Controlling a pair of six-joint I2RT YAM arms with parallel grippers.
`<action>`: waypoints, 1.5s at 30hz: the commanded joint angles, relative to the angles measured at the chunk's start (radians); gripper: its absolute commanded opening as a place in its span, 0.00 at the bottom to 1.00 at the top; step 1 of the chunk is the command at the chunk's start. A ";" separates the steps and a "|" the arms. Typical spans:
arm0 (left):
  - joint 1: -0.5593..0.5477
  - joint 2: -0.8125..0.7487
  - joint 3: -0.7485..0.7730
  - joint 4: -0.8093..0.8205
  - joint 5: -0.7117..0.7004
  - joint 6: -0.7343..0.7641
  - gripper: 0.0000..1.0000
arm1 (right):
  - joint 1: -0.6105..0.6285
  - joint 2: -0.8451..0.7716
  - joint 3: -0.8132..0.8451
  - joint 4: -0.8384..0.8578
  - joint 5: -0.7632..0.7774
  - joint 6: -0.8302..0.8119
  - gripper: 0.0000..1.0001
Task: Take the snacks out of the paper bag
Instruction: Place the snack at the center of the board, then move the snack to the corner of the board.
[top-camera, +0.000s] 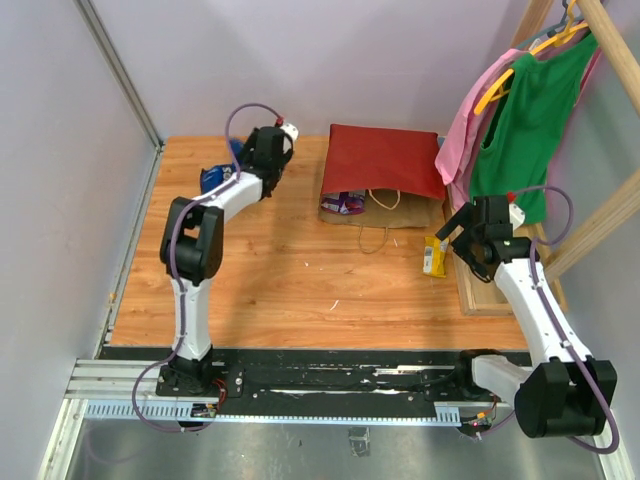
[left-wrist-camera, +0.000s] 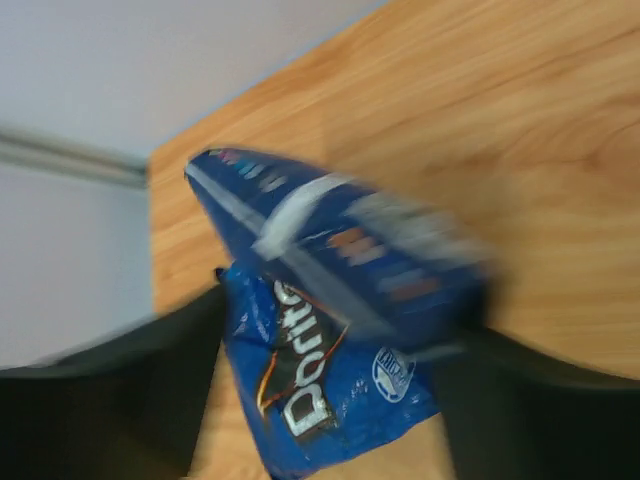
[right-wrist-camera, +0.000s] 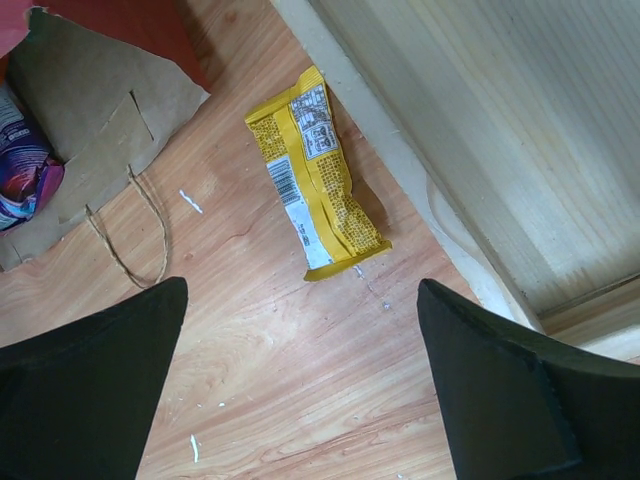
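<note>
Doritos bag (left-wrist-camera: 320, 385) sits blurry between the part-open fingers of the left hand (left-wrist-camera: 325, 330) at the desk's (top-camera: 300, 270) far left corner, can't tell if it's gripped. Meanwhile the right hand (right-wrist-camera: 302, 288) gapes wide, empty, over the yellow bar (right-wrist-camera: 315, 190). Further back the paper bag (top-camera: 385, 160) lies flat, purple packet (top-camera: 346, 204) at its mouth.

The paper bag (top-camera: 385, 165) lies at the far middle of the table (top-camera: 300, 290), a candy packet (top-camera: 347, 204) in its near mouth, the Doritos bag (top-camera: 213, 178) far left, a snack bar (top-camera: 434, 257) to its near right.
</note>
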 joint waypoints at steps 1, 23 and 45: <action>0.025 0.022 0.288 -0.229 0.121 -0.111 0.99 | 0.019 -0.036 0.031 -0.019 0.023 -0.065 1.00; 0.461 0.126 0.206 -0.173 0.919 -0.921 0.67 | 0.019 0.019 0.029 0.030 -0.084 -0.113 0.99; 0.526 0.088 0.062 -0.144 0.709 -0.910 0.66 | 0.019 0.051 0.010 0.049 -0.142 -0.132 1.00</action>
